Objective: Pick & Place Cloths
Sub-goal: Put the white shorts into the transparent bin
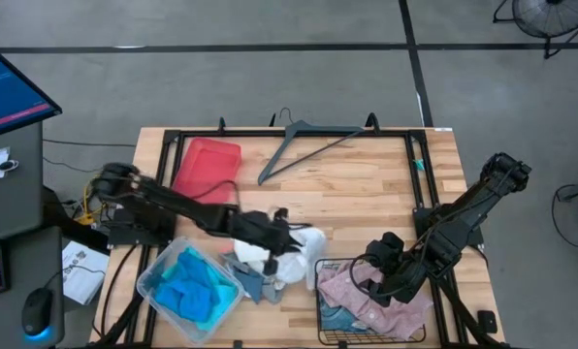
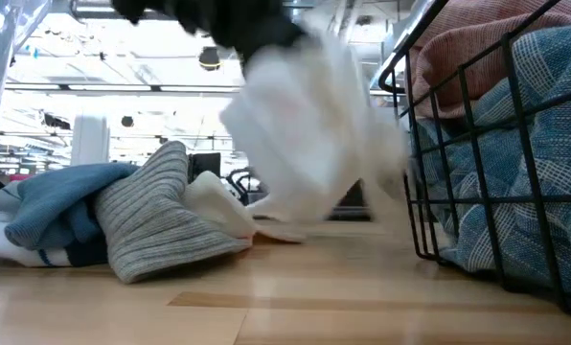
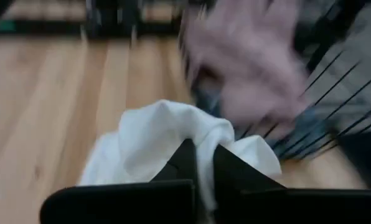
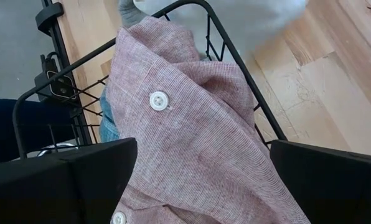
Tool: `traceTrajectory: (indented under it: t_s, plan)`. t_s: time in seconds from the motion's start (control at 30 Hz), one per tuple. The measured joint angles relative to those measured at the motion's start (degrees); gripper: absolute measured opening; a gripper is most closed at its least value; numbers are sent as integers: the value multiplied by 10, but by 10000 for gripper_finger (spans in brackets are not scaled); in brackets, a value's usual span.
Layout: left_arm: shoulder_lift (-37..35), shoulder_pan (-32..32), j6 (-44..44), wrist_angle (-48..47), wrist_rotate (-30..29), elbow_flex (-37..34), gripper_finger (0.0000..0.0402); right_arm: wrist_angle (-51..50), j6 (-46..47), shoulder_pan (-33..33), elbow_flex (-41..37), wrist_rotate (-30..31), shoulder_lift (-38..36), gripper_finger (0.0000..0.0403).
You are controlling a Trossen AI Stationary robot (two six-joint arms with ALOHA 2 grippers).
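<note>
My left gripper [image 1: 281, 236] is over the middle of the table, shut on a white cloth [image 1: 306, 247], which also shows in the low view [image 2: 314, 144]. Beside it, a grey ribbed cloth [image 2: 156, 225], a deeper blue cloth [image 2: 65, 206] and a striped one [image 2: 8, 244] lie heaped on the table. Turquoise cloths [image 1: 192, 289] fill a clear bin. My right gripper [image 4: 201, 155] is open over the wire basket [image 1: 324, 301], its fingers on either side of the pale pink buttoned shirt [image 4: 192, 130]. I cannot tell whether they touch it. A blue cloth [image 2: 515, 192] lies under the pink one. My left gripper pinches a bunched fold of the white cloth [image 3: 201, 140] between its two fingers. The fingers [image 3: 182, 162] come in slanting from the table's left. The cloth hangs below and ahead of them, mostly lifted, and its lower end [image 2: 266, 222] is down at the table beside the grey cloth.
A red tray [image 1: 207, 165] and a grey hanger [image 1: 304, 145] lie at the far side of the table. The clear bin [image 1: 153, 276] stands near the left near corner. The basket's black wire wall [image 2: 410, 192] stands close to the hanging white cloth. Bare wood [image 1: 357, 194] lies mid-table.
</note>
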Motion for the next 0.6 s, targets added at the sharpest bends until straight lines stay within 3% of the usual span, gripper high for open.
traceTrajectory:
  t_s: [0.27, 0.6]
  plan:
    - [-230, -45, -37, -94, 34, 1, 0, -1, 0, 0, 0, 10, 0, 363]
    - [-472, -142, -305, -281, 165, 0, 0, -1, -2, 0, 0, 13, 0, 363]
